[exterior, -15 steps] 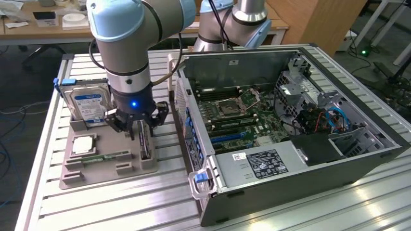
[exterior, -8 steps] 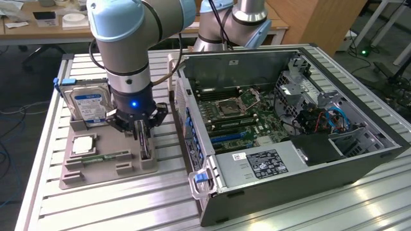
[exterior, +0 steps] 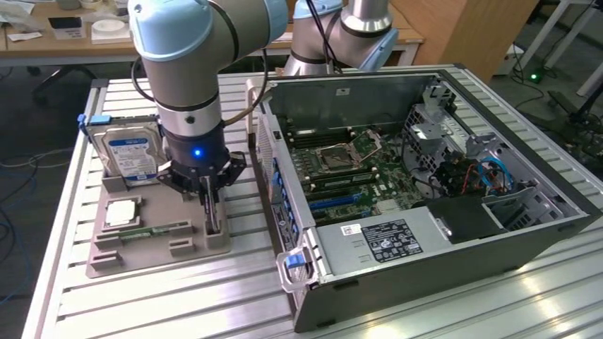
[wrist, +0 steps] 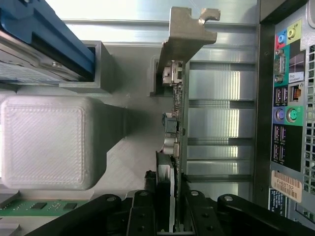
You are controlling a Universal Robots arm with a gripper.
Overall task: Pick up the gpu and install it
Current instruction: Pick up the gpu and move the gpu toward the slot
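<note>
Room: workshop with a wooden desk behind and cables on the floor at the exterior view's left.
Bench (exterior: 188, 296): ribbed aluminium slats, carrying a grey tray (exterior: 151, 265) and an open computer case (exterior: 396, 282).
Tray: sits at the exterior view's left of the case, just beside it.
Hard drive (exterior: 130, 155): stands upright at the far end of the tray, blue and white label facing out.
Processor chip (exterior: 123, 212): lies flat on the tray just in front of the hard drive.
Memory stick (exterior: 155, 231): slim and green, lies flat next to the chip.
Graphics card (exterior: 213, 215): stands on edge in a slot on the tray's side nearest the case, not in the case. In the wrist view its board (wrist: 177, 98) runs straight away from the camera, ending in a silver bracket (wrist: 184, 34).
Gripper (exterior: 209, 194): points straight down over the card's upper edge.
Jaws: one sits on each side of the card in the wrist view (wrist: 172, 194); I cannot tell whether they press on it.
Case: lies on its side with the panel off, motherboard (exterior: 368, 169) and power supply (exterior: 386, 240) exposed; its rear ports (wrist: 283, 123) face the tray.
</note>
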